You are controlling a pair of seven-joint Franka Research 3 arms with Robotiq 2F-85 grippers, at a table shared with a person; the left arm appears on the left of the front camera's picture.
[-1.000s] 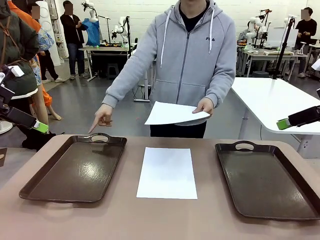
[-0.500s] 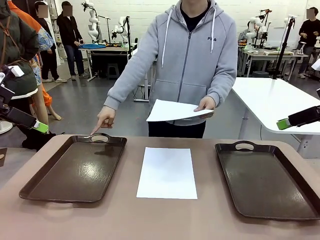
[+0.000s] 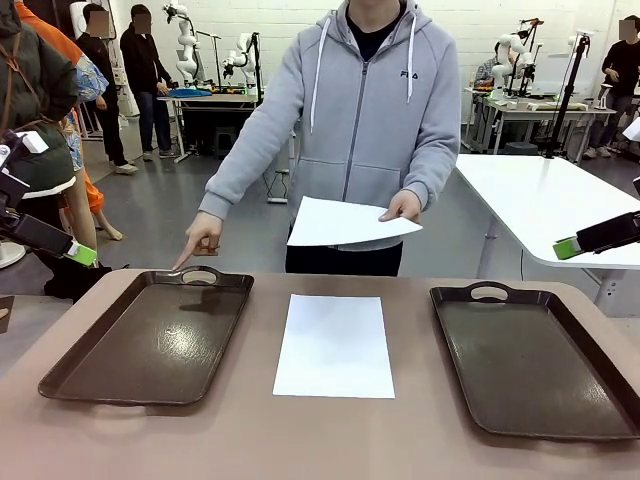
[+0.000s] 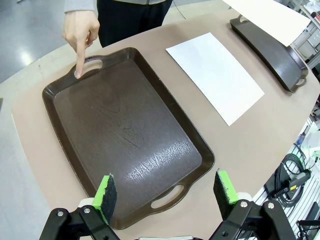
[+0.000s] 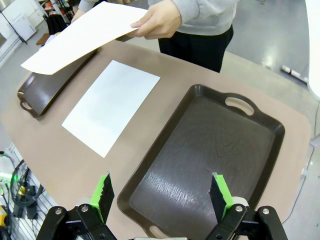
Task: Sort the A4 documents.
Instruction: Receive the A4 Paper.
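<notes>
Evidently sorting is only beginning: one plain white thin A4 paper sheet (image 3: 335, 345) lies flat on the tan worktop (image 3: 420, 440), and a second white sheet (image 3: 345, 222) at its 12 o'clock is in the person's holding hand (image 3: 402, 207). The person's pointing hand (image 3: 203, 236) marks the dark brown handled tray (image 3: 150, 340) at 9 o'clock. Left jaws and right jaws stand apart, empty. Next probably comes pinching the flat sheet's edge.

On table (image 3: 250, 440), left to right: left tray (image 3: 150, 335), sheet (image 3: 334, 345), right tray (image 3: 540, 360). Behind, above far edge: second sheet (image 3: 345, 222) in hand (image 3: 402, 207).
</notes>
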